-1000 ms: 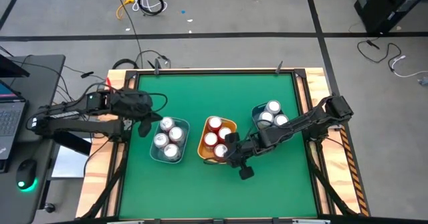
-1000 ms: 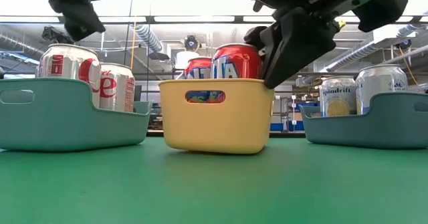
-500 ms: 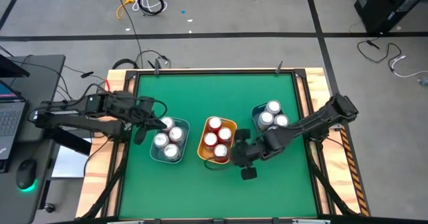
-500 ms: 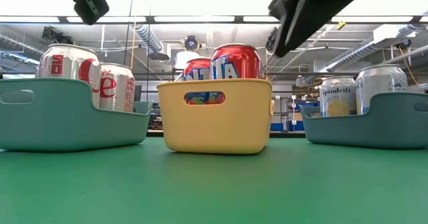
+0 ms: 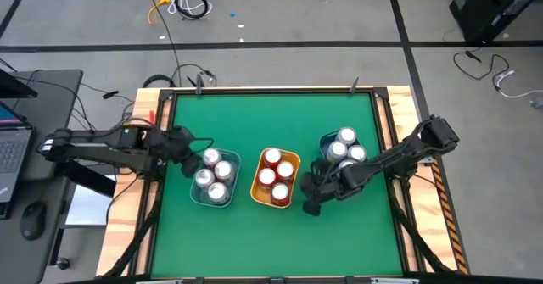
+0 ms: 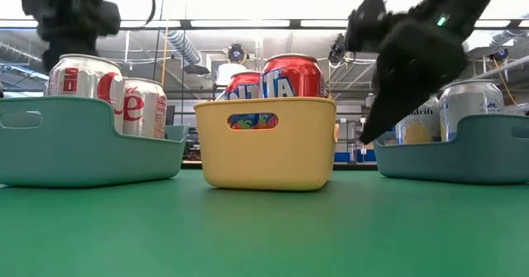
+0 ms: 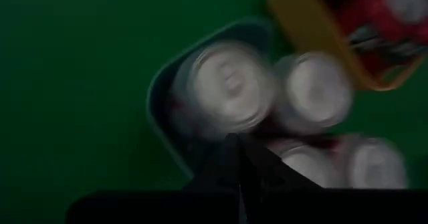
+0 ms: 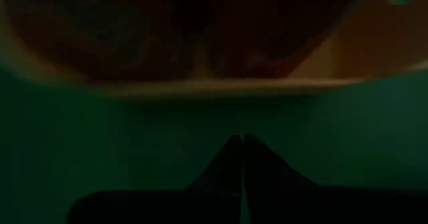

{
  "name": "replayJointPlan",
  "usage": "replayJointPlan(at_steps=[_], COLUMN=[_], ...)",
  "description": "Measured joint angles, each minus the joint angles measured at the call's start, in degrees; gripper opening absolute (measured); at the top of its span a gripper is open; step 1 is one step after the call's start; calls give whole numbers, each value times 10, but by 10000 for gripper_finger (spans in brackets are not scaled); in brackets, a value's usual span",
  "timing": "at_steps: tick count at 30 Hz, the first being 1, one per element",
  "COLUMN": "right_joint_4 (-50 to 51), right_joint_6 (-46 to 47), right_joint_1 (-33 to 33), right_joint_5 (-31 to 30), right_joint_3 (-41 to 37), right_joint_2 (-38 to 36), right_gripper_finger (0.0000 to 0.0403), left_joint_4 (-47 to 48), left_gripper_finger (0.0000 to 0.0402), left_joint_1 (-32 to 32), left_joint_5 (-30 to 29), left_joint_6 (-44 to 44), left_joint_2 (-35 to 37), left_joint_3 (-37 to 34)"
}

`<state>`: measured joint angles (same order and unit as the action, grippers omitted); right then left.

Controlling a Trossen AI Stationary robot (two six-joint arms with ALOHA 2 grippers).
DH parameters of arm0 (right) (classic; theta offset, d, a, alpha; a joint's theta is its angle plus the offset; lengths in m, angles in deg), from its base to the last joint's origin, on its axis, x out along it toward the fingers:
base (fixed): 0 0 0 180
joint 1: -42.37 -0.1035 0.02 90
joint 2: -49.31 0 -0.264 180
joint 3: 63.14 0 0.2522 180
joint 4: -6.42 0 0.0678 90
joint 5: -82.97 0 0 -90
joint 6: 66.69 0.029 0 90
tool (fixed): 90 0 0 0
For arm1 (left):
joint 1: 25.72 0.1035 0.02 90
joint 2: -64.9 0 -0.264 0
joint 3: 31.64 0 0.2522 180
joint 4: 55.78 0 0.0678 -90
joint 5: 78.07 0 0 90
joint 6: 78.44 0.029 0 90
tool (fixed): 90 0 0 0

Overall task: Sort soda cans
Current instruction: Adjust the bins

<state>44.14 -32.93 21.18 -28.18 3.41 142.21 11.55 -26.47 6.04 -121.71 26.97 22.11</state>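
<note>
Three bins stand in a row on the green table. The left blue-grey bin (image 5: pixel 197 192) holds silver cans (image 5: pixel 212 175), the yellow bin (image 5: pixel 290 158) holds red cans (image 5: pixel 274 175), and the right blue-grey bin (image 5: pixel 324 140) holds pale cans (image 5: pixel 344 147). All cans stand upright on their bases. My left gripper (image 5: pixel 190 153) hangs shut over the left bin's left far corner; its wrist view looks down on the silver can tops (image 7: pixel 227 90). My right gripper (image 5: pixel 310 201) is shut, between the yellow bin and the right bin, pointing at the yellow wall (image 8: pixel 200 87).
Bare green mat lies near and far of the bin row (image 5: pixel 271 119). The table has a raised wooden frame (image 5: pixel 399 114). A laptop (image 5: pixel 10 148) and mouse (image 5: pixel 32 220) sit on a side desk to the left; cables lie on the floor beyond.
My right gripper has drawn away from the yellow bin's near right corner toward the right bin, first rising and then coming down. The yellow bin has shifted slightly and now sits level. My left gripper has shifted a little beside the left bin.
</note>
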Motion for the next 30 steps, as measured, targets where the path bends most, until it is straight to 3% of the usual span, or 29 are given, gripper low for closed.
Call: replayJointPlan(at_steps=[7,14,22,30], right_joint_4=[-153,-196,-207,-266], right_joint_6=[16,-19,-79,-158], right_joint_1=[38,67,91,138], right_joint_5=[-21,-20,-7,18], right_joint_3=[-86,-98,-98,-99], right_joint_2=[0,0,3,18], right_gripper_finger=[1,0,0,0], left_joint_4=[5,-19,-208,-318], left_gripper_finger=[0,0,0,0], left_joint_1=[0,0,-1,-1], left_joint_5=[4,9,78,72], left_joint_6=[-75,-109,-116,-121], left_joint_2=[1,2,1,-4], left_joint_3=[-73,-123,-214,-258])
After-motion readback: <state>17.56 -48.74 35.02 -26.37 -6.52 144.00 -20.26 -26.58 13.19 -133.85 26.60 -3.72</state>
